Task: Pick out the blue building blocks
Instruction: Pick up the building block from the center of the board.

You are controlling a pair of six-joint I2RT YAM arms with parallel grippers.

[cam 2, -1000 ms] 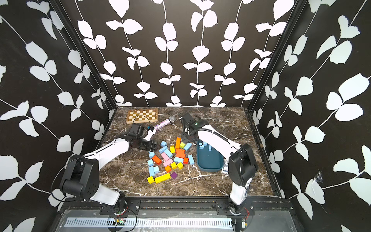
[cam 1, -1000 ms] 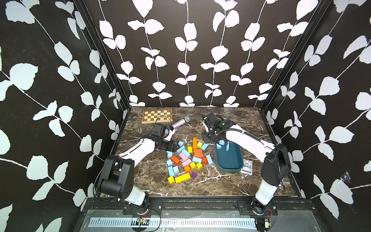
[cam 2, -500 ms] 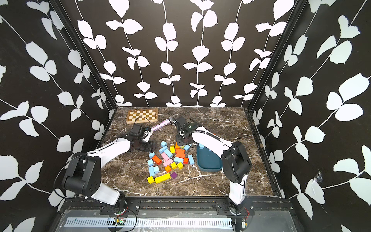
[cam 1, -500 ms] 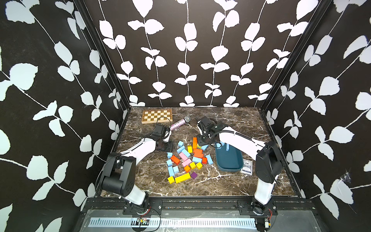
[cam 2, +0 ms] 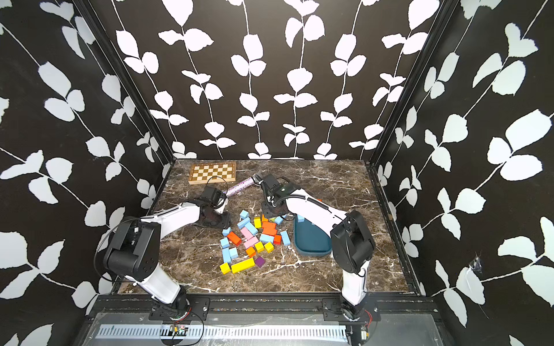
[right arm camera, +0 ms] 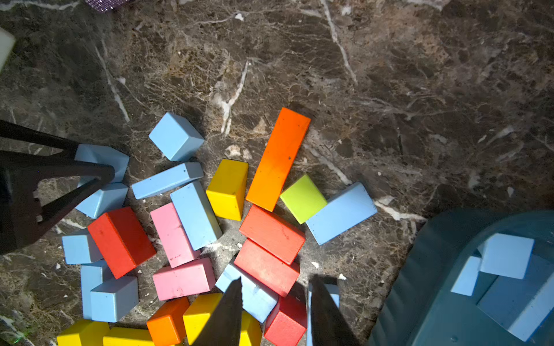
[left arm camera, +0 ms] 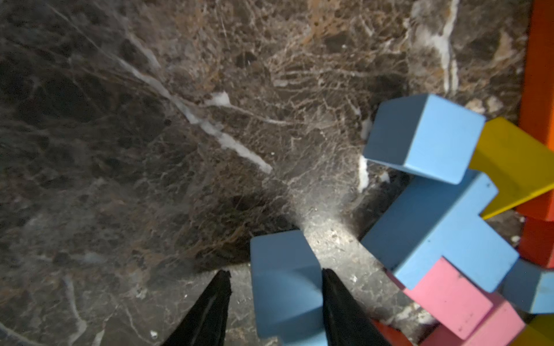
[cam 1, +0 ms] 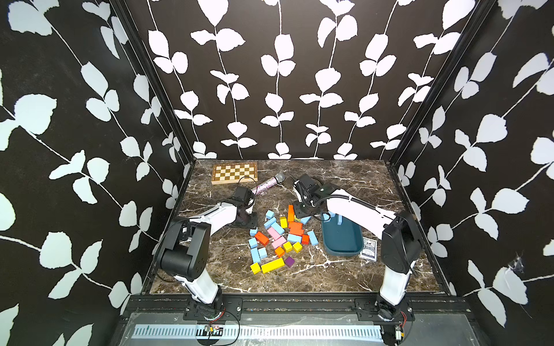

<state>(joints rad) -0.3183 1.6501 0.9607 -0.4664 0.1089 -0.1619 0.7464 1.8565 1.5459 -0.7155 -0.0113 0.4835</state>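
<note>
Several blue building blocks (cam 1: pixel 277 228) lie scattered through the pile (cam 1: pixel 295 227) at mid-table in both top views, and a few more sit in the teal tray (cam 1: pixel 341 253) just right of it. The bare table (cam 1: pixel 299 280) gives open room on the near side and at the far right. A chessboard (cam 1: pixel 234 173) and a microphone (cam 1: pixel 267 183) take the far left. The left gripper (cam 1: pixel 250 221) sits low at the pile's far left edge, its tips hidden under its own body. The right gripper (cam 1: pixel 302 213) hangs over the pile's far end. One blue bar (cam 1: pixel 255 255) at the left edge runs near to far.

The left wrist view shows that gripper astride a blue cube (left arm camera: pixel 284 287). One of its fingers (left arm camera: pixel 338 299) touches the cube and the other stands off with a gap, so nothing is clamped. The frame cuts off the cube's lower part.

The right wrist view shows the right gripper's jaws apart above the pile, holding nothing. The tray is cut off at the frame's edge.
</note>
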